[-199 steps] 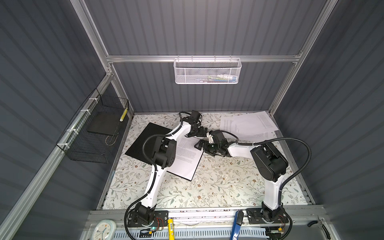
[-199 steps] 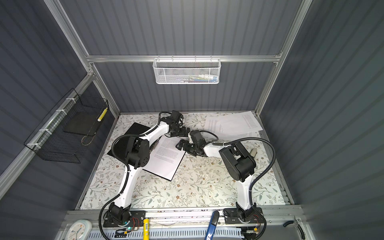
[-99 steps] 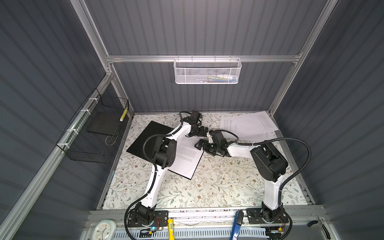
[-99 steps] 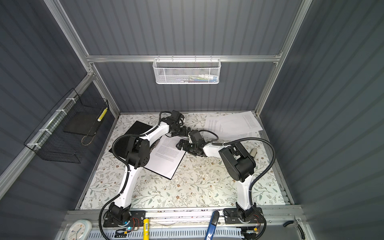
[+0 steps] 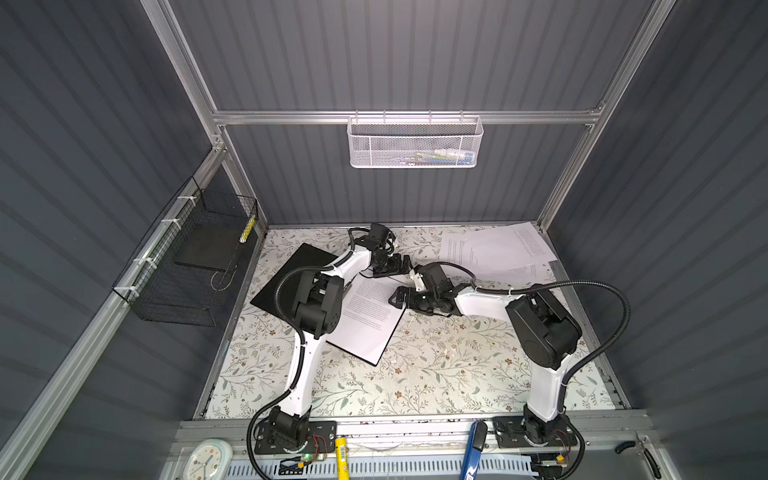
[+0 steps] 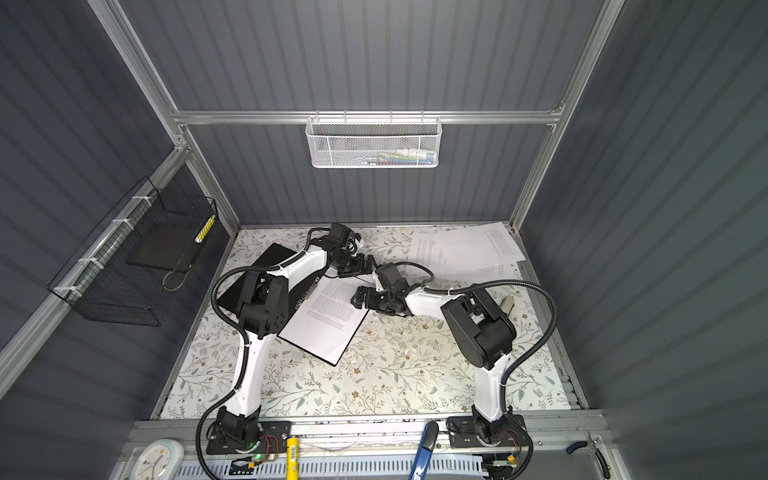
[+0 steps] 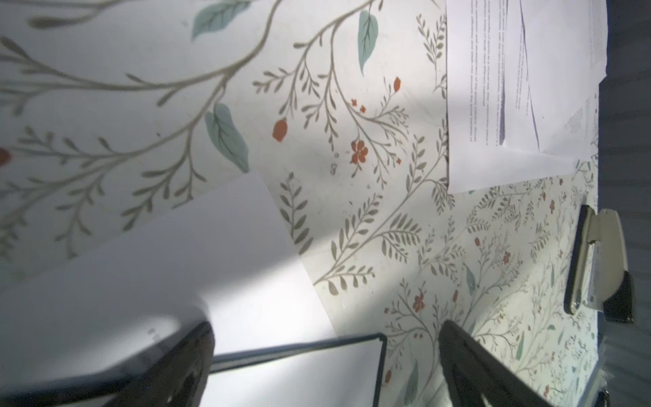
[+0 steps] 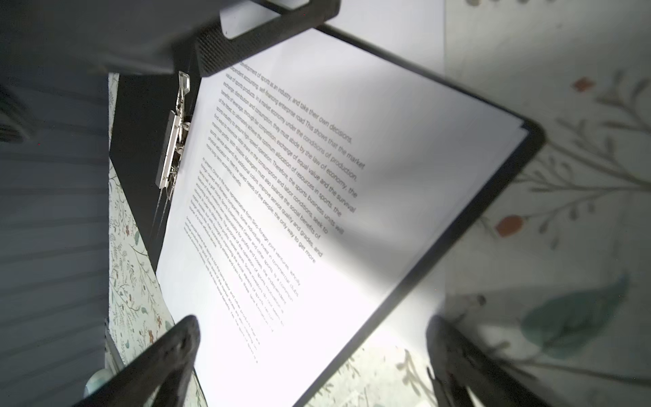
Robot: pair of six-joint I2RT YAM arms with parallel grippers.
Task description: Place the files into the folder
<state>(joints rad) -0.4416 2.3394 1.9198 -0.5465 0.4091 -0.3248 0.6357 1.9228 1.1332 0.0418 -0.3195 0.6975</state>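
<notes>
Viewing the folder point(image 5: 286, 278) lying open left of the desk's point(image 5: 415, 374) middle, black inside facing up, one printed sheet point(image 5: 370, 320) resting on its right half beside the metal clip point(image 8: 172, 141). Spotting the other files point(image 5: 494, 253) fanned at the desk's far right corner, well apart from the folder. Hovering the left gripper point(image 5: 397, 265) over the folder's far right corner, jaws spread apart, clamping nothing. Poising the right gripper point(image 5: 399, 297) at the folder's right edge, jaws likewise apart, gripping nothing.
</notes>
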